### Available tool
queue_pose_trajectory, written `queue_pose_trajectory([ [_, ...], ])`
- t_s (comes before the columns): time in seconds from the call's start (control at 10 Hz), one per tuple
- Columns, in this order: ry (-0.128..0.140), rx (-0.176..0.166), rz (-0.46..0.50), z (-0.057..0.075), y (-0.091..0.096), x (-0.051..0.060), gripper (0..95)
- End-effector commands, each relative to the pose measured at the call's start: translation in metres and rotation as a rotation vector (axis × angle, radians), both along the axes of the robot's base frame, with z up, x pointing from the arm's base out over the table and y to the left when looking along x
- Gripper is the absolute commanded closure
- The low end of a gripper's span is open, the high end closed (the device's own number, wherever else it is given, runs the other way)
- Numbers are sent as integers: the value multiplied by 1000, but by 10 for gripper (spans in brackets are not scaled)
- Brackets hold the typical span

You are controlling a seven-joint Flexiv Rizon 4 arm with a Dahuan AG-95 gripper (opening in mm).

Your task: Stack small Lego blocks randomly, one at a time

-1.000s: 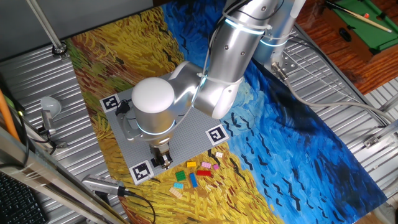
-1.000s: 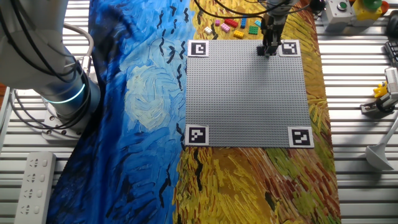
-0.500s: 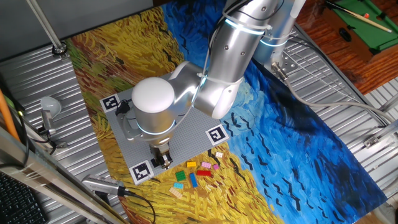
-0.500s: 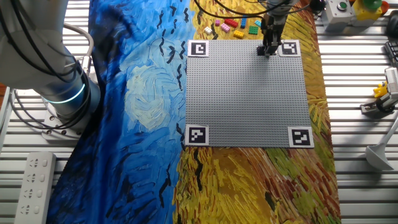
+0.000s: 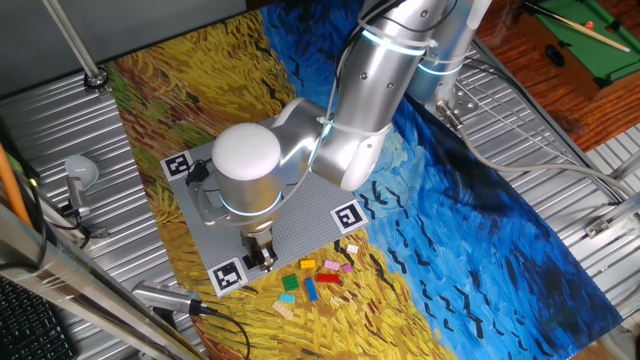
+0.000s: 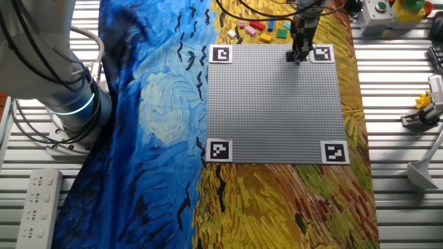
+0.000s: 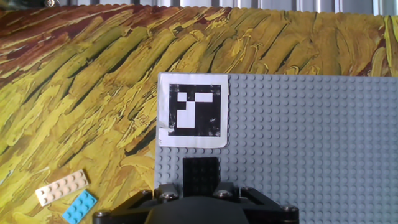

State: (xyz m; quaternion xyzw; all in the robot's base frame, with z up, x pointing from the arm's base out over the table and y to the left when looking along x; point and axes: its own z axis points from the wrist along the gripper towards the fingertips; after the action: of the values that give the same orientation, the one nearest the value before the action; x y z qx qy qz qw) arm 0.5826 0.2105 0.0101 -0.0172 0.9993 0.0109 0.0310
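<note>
My gripper (image 5: 262, 258) stands low on the grey baseplate (image 5: 300, 212), at its corner beside a marker tag (image 5: 227, 274). In the hand view a flat black Lego block (image 7: 200, 174) lies between the jaws, against the baseplate (image 7: 298, 143) just below the tag (image 7: 194, 110). The jaws look closed on it, though their tips are hidden. Several loose small blocks lie on the cloth past the plate edge: yellow (image 5: 307, 265), red (image 5: 328, 278), green (image 5: 289, 284), blue (image 5: 311, 290) and tan (image 5: 283, 310). A tan block (image 7: 61, 186) and a light blue one (image 7: 79, 206) show in the hand view.
The other fixed view shows the gripper (image 6: 299, 55) at the plate's far edge, with the loose blocks (image 6: 259, 29) behind it. Marker tags mark the plate corners (image 6: 220, 149). The arm's base (image 6: 62, 104) stands at the left beside the painted cloth. Metal fixtures sit on the table edges.
</note>
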Motion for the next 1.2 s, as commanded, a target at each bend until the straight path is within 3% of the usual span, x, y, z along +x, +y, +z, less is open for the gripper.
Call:
queue_pose_trajectory([
  [0.1,-3,1,0,0,0,-1,570],
  [1.2,-8,7,9,0,7,-6,570],
])
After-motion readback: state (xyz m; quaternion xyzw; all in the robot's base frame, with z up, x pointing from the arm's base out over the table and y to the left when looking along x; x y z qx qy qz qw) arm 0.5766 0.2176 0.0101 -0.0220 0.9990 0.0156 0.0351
